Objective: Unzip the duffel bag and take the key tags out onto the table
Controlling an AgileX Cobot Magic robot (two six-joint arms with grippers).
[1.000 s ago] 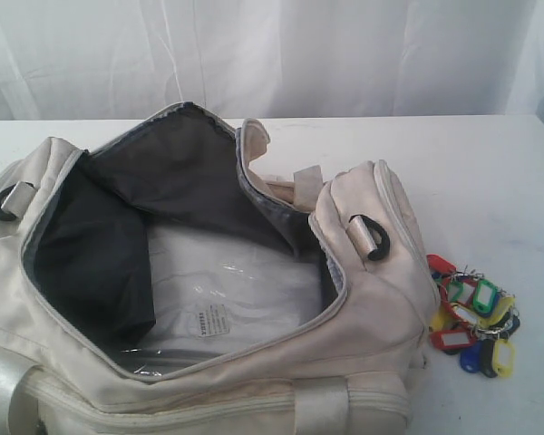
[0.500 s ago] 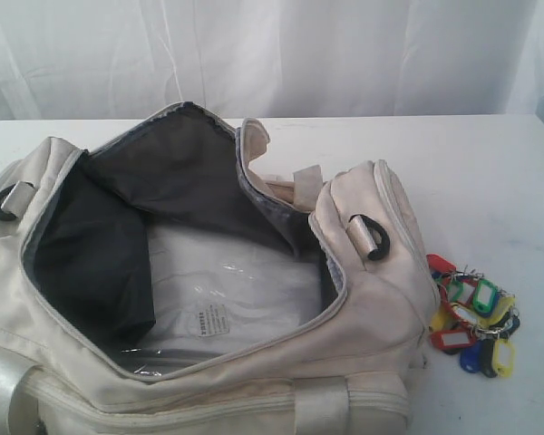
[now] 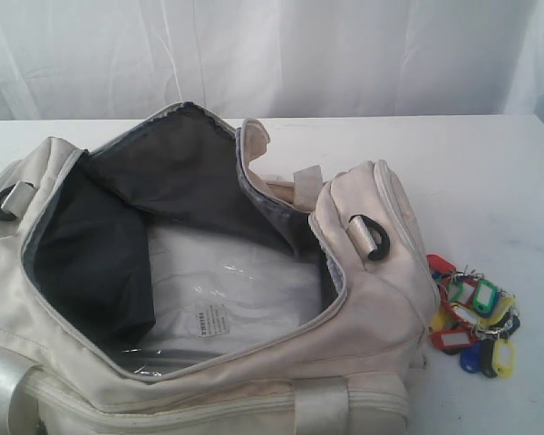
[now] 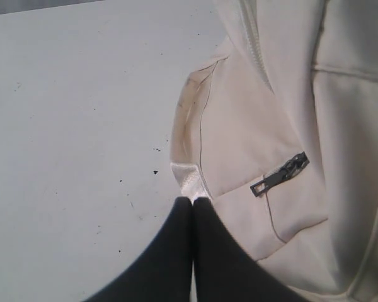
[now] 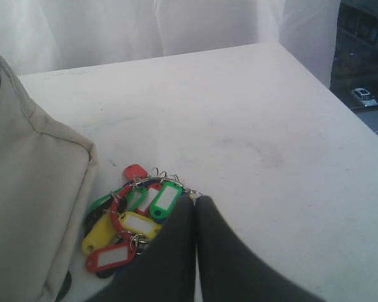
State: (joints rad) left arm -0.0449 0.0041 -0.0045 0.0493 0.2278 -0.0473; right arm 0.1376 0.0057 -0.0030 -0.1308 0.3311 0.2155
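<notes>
Looks finished: the bag [image 3: 372,308] gapes unzipped (only a clear plastic sheet [image 3: 245,290] shows inside), and the tags [image 3: 471,315] lie on the table [image 3: 490,172] just beside the bag's end, toward the right edge. One bag, one bunch, roughly ten tags. The left gripper [image 4: 193,200] and right gripper [image 5: 196,197] are both pinched together, seemingly empty.

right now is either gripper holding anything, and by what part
Right gripper: shut, empty; the key tags lie loose on the table. Left gripper: shut, tips at a glossy strip of the duffel bag; pinched or not, cannot tell.
</notes>
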